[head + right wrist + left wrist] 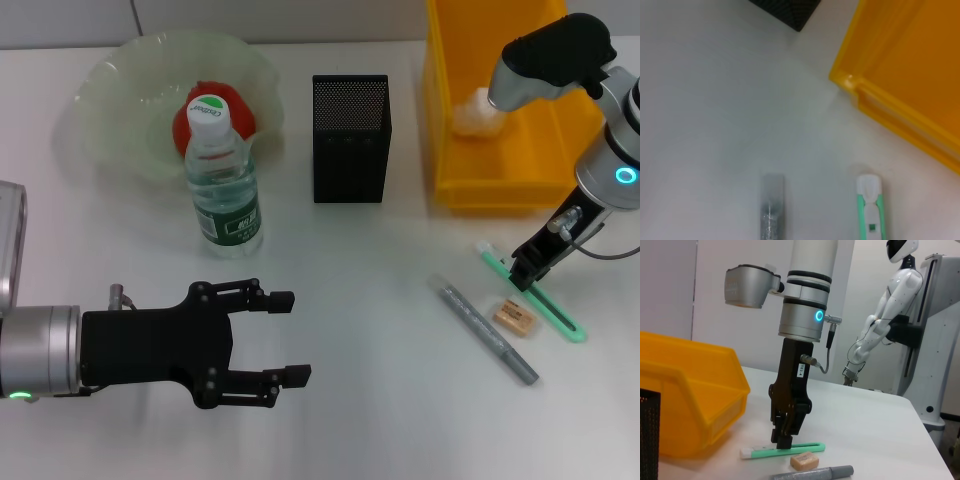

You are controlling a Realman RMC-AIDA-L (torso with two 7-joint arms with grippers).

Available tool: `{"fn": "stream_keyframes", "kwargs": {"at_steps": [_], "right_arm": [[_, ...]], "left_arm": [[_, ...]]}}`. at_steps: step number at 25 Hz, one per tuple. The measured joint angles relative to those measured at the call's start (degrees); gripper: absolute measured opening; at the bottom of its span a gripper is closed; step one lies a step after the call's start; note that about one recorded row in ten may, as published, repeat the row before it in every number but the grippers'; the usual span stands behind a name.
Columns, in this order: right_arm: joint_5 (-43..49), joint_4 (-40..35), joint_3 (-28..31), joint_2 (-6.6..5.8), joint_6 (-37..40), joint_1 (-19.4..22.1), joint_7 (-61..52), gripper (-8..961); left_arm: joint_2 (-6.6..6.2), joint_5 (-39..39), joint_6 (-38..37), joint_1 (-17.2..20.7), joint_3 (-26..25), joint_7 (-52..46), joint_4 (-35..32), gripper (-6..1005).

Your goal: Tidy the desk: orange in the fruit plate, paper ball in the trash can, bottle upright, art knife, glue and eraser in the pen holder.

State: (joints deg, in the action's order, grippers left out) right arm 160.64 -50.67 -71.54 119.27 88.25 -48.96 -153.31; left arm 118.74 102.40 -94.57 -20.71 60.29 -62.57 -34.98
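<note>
Head view | bottle (223,180) upright, cap lettering unreadable | label illegible

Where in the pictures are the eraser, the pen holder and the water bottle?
eraser (516,317): head view, middle of its top face.
pen holder (349,155): head view, front mesh wall.
water bottle (225,215): head view, green label.

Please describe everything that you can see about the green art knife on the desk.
The art knife is long, slim and flat, with a green plastic-looking body, a long slot along it and a white end cap. It lies flat on the white desk, in front of the yellow bin, with the eraser close beside it. The right gripper stands upright on its middle; whether it grips is unclear.
</note>
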Motion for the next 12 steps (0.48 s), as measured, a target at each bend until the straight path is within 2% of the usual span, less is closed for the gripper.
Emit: {"fn": "stream_keyframes", "kwargs": {"at_steps": [4,12], "right_arm": [[0.1,0.2,-0.3,0.00,-0.3,0.0,0.0,195],[0.0,0.5,-2.2,0.07,-0.6,0.0,0.0,192]], "left_arm": [[0.00,0.0,0.0,0.0,0.0,0.0,0.0,800],[0.00,0.0,0.0,0.0,0.0,0.0,0.0,800]]}}
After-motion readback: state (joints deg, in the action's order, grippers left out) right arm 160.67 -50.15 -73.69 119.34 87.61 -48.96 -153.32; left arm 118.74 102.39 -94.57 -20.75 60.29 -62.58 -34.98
